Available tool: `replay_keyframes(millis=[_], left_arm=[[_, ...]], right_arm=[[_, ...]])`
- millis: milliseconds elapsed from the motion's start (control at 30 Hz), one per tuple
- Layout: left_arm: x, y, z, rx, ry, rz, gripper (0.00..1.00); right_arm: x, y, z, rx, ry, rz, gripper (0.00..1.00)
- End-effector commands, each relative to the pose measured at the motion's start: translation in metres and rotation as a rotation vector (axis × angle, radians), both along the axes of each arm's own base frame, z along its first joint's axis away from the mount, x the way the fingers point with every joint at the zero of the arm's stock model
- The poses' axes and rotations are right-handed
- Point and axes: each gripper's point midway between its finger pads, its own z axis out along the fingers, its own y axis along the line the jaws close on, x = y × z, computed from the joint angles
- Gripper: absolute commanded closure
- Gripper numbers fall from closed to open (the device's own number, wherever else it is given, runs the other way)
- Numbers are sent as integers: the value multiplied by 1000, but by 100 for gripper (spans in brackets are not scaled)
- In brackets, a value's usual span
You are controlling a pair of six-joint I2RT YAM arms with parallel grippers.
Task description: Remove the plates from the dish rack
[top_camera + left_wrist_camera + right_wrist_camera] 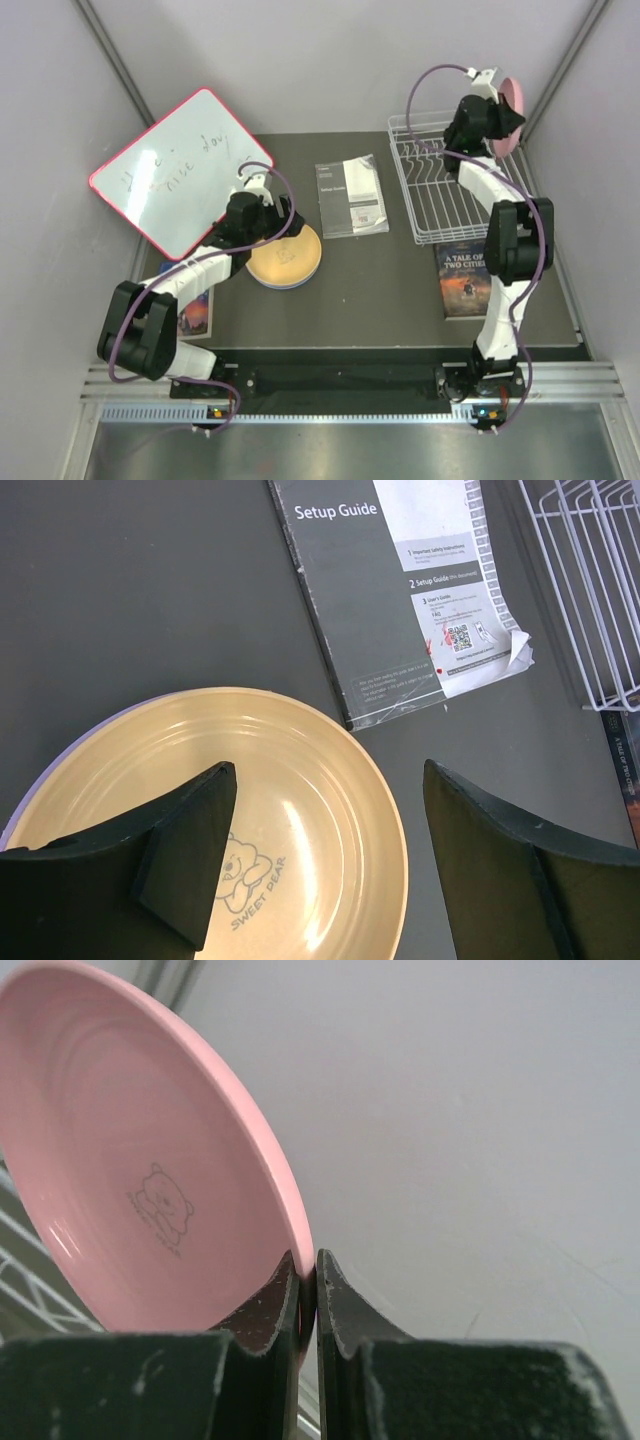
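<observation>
My right gripper (498, 108) is shut on the rim of the pink plate (514, 112) and holds it on edge in the air over the far right corner of the white wire dish rack (432, 200). In the right wrist view the fingers (280, 1305) pinch the pink plate (130, 1180). No other plate shows in the rack. The orange plate (285, 257) lies on the table on top of a lavender rim (35, 790). My left gripper (325, 855) is open just above the orange plate (300, 810), its jaws astride the right rim. The light blue plate is hidden.
A pink-framed whiteboard (175, 170) leans at the back left. A Setup Guide booklet (352, 197) lies between the plate stack and the rack. A book (465, 272) lies in front of the rack, another book (195, 312) under the left arm.
</observation>
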Motion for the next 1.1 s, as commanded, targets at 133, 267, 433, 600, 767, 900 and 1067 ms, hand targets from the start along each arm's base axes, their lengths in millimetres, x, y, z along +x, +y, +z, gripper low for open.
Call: replay_keyframes(millis=[133, 267, 433, 600, 767, 900, 1067], left_arm=[[10, -1, 33, -22, -91, 7, 20], [11, -4, 42, -35, -108, -4, 20], [11, -12, 62, -76, -139, -39, 20], [8, -21, 91, -133, -205, -84, 20], [3, -31, 112, -206, -253, -128, 20], [-1, -38, 118, -255, -266, -161, 20], [0, -38, 113, -268, -260, -151, 20]], right_arm=[[-62, 1, 85, 82, -214, -3, 100], [-54, 43, 91, 360, -181, 336, 100], [-63, 124, 71, 646, -117, 689, 100], [-75, 185, 29, 832, -32, 876, 100], [-90, 237, -4, 957, 49, 1003, 100], [-100, 282, -23, 1048, 116, 1105, 100], [-111, 313, -35, 1100, 154, 1156, 100]])
